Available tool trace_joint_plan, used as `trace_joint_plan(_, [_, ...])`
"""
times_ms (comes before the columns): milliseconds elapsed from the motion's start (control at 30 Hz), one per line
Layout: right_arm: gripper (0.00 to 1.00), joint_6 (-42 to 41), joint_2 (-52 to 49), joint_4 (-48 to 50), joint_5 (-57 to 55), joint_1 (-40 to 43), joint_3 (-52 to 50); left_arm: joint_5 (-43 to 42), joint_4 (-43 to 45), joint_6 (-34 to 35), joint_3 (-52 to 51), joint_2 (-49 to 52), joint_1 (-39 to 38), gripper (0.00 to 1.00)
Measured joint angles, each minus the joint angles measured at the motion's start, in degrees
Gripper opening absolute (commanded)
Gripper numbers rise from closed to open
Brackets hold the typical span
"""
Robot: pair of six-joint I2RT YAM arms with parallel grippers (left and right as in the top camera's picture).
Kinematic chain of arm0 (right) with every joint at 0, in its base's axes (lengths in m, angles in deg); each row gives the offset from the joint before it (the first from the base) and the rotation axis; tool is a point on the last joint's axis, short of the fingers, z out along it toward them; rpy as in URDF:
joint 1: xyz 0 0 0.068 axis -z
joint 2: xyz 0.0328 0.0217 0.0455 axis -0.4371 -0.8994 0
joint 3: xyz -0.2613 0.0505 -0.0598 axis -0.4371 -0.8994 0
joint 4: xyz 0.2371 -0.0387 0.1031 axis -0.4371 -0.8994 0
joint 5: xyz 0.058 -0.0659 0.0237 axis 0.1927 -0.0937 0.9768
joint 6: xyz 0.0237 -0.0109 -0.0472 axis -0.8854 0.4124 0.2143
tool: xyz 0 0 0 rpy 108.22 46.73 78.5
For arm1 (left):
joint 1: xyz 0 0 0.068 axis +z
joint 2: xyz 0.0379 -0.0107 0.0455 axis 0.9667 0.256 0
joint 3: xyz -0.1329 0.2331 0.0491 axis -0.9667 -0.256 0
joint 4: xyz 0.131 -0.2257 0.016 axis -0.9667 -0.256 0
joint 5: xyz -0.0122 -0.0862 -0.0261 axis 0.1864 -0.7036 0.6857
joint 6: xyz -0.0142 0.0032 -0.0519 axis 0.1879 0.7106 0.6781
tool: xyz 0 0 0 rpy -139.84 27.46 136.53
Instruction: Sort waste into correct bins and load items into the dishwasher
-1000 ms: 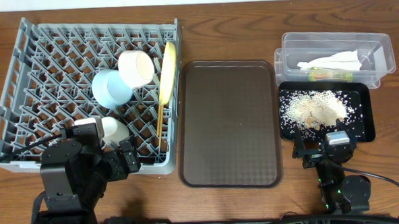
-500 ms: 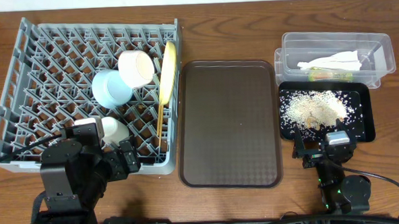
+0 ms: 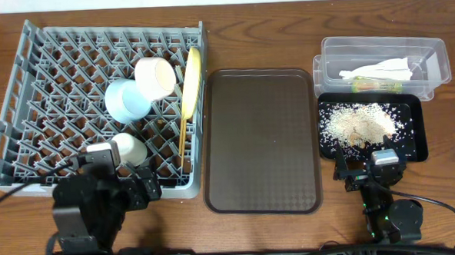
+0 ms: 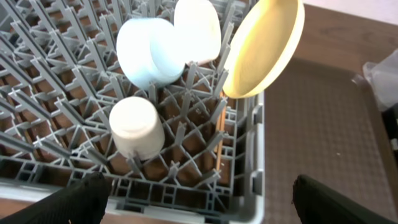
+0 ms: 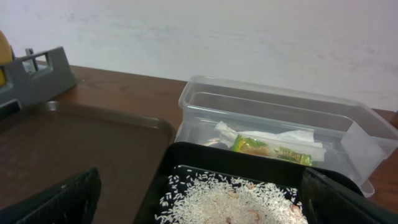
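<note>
My left tool [image 4: 202, 202] and right tool [image 5: 205, 199] gape wide, holding nothing. Close by, the small white cup [image 4: 135, 124], light blue bowl [image 4: 149, 46], white bowl [image 4: 198, 28] and round yellow plate [image 4: 264, 46] sit in the grey peg rack [image 4: 50, 99]. Farther, white rice [image 5: 230, 199] lies in the flat black tray [image 5: 186, 155], the crumpled white napkin [image 5: 283, 137] in the clear tub [image 5: 273, 102]. Sorting looks done; next I just pull back.

Dark brown wood-grain table [image 3: 262, 34], grain running left to right, fills the overhead view. A thin pale strip runs along its far edge at the top. In the right wrist view a plain white wall [image 5: 217, 37], matte and faintly mottled, stands right behind the table. Light is soft and even, with faint shadows.
</note>
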Motion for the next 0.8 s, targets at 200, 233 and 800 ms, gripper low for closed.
trace_joint_plan(200, [0.99,0.00,0.02,0.02,-0.02,0.00,0.00,0.66,12.02,-0.17,-15.37,-10.34,0.00,0.97])
trace_joint_plan(233, [0.99,0.02,0.02,-0.02,-0.02,0.00,0.00,0.66,14.16,-0.17,-17.84,-12.11,0.00,0.97])
trace_joint_plan(800, [0.99,0.02,0.02,-0.02,-0.02,0.00,0.00,1.31,45.53,-0.17,-43.82,-28.68,-0.96,0.97])
